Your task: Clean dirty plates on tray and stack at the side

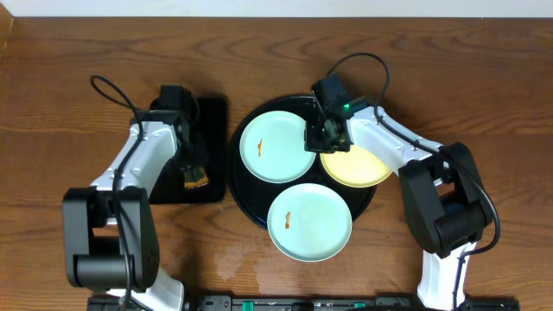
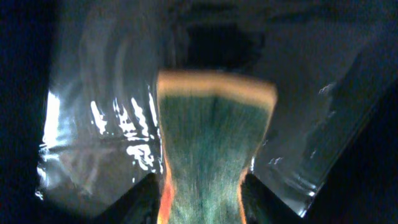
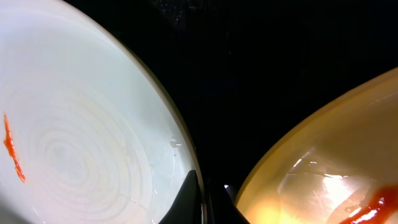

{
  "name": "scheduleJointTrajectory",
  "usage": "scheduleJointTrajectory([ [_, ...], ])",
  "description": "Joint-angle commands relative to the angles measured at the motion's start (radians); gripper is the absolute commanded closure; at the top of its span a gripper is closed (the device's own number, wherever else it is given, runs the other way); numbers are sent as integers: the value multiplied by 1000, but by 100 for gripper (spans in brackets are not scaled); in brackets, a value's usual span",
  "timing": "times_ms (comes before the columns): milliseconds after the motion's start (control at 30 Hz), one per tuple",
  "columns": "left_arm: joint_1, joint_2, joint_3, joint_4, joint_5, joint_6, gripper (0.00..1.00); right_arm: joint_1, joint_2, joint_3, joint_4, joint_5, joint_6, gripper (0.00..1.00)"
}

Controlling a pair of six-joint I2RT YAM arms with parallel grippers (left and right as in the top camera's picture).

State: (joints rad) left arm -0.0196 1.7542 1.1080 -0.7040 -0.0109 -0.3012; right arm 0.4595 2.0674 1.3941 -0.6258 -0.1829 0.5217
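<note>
My right fingers (image 3: 189,202) sit in the tight gap between the far mint plate (image 1: 276,147) and the yellow plate (image 1: 363,168); open counter (image 1: 501,86) lies right of the tray (image 1: 249,206).

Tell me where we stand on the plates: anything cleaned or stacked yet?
Done: nothing. The upper mint plate, lower mint plate and yellow plate all sit on the round tray, each with an orange smear. Hands: the left jaws are open around the sponge over the rectangular tray; the right jaws are shut, low between the upper mint and yellow plates. Left: wiping all three, then stacking them beside the tray.
</note>
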Motion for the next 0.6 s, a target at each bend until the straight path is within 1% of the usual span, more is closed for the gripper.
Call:
scheduleJointTrajectory([
  [0, 5, 3, -3, 59, -95, 17, 51, 2, 27, -7, 6, 32, -6, 99],
  [67, 5, 29, -22, 107, -94, 16, 51, 2, 27, -7, 6, 32, -6, 99],
  [167, 5, 78, -33, 138, -90, 16, 51, 2, 27, -7, 6, 32, -6, 98],
  [300, 5, 143, -34, 137, -35, 17, 59, 2, 27, -7, 8, 32, -6, 96],
  [333, 5, 156, -34, 138, -18, 19, 64, 2, 27, -7, 8, 32, -7, 96],
  [367, 5, 163, -34, 137, -7, 21, 75, 2, 27, -7, 7, 32, -7, 95],
  [400, 5, 164, -34, 134, -7, 21, 90, 2, 27, -7, 7, 32, -7, 94],
  [433, 5, 161, -32, 129, -8, 22, 92, 2, 27, -7, 7, 32, -7, 94],
  [567, 5, 121, 8, 78, -8, 41, 92, 2, 27, -7, 8, 32, -7, 93],
])
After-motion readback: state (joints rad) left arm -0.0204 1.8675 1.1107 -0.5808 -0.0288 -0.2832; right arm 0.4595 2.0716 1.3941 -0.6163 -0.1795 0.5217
